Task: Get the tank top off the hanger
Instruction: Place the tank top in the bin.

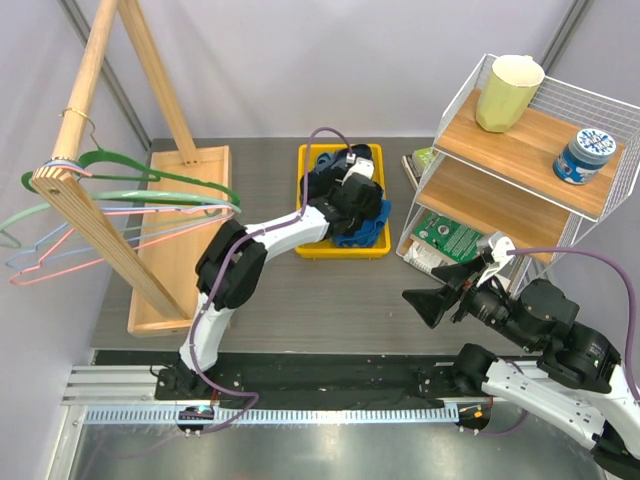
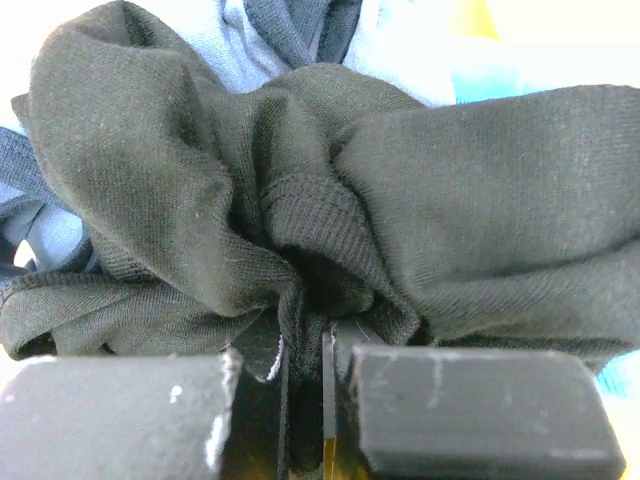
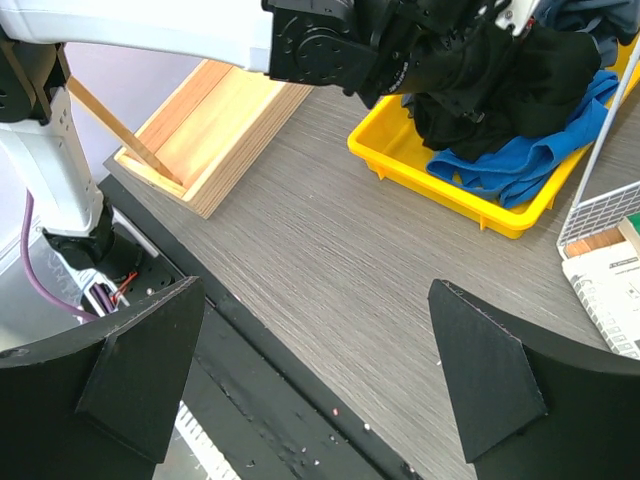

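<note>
Tank top (image 2: 450, 200): one black fine-knit piece with a ribbed hem, bunched up. The left gripper (image 2: 308, 400) pinches a fold of it, jaws nearly together, over the one yellow plastic bin (image 1: 340, 250) at 12 o'clock. Blue cloth (image 1: 368, 238) lies beneath. Right gripper (image 3: 315, 375) is spread wide, holding nothing, at 4 o'clock. One wooden A-frame rack (image 1: 83, 85) at 9 o'clock carries thin wire hangers (image 1: 170, 200), count unclear.

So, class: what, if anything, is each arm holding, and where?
Left fingers pinch a bunched fold of the dark garment; right fingers, open, hold nothing.
</note>
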You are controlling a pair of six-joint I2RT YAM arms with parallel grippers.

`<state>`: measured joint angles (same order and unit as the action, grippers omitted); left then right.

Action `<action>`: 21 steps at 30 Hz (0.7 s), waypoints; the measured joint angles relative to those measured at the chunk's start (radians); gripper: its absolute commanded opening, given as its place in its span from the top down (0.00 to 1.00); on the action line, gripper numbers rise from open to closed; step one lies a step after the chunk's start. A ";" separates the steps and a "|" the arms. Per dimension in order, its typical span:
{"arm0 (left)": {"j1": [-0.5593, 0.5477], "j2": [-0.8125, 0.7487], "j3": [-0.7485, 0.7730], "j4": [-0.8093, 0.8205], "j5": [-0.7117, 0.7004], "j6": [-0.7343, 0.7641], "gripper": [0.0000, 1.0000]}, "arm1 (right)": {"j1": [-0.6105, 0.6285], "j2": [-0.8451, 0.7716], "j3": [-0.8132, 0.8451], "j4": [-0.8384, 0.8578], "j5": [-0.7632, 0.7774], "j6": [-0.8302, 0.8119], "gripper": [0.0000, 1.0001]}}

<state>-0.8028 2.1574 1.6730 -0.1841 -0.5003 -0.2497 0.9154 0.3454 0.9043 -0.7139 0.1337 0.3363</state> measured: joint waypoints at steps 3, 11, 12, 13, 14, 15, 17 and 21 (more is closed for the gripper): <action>0.001 -0.011 -0.002 -0.010 0.007 -0.014 0.72 | 0.000 0.000 0.000 0.000 0.001 0.003 0.00; 0.003 -0.143 -0.068 -0.076 0.057 -0.075 0.26 | 0.000 0.013 0.000 0.000 0.013 0.008 0.00; 0.000 -0.170 -0.081 -0.083 0.066 -0.083 0.25 | 0.000 0.015 0.000 0.000 0.015 0.008 0.00; -0.003 -0.208 -0.099 -0.088 0.088 -0.093 0.23 | 0.000 0.016 0.000 -0.001 0.019 0.010 0.00; -0.006 -0.244 -0.113 -0.094 0.109 -0.103 0.22 | 0.000 0.016 0.001 -0.003 0.024 0.011 0.00; -0.009 -0.277 -0.124 -0.102 0.132 -0.111 0.20 | 0.000 0.016 0.001 -0.005 0.027 0.012 0.00; -0.023 -0.365 -0.159 -0.109 0.174 -0.135 0.17 | 0.000 0.016 0.003 -0.014 0.033 0.014 0.00; -0.083 -0.539 -0.209 -0.129 0.260 -0.167 0.14 | 0.000 0.016 0.013 -0.029 0.052 0.016 0.00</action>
<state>-0.8860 1.6180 1.4639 -0.3126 -0.2405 -0.4171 0.9154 0.3618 0.9173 -0.7433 0.1860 0.3527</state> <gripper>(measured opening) 0.851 0.996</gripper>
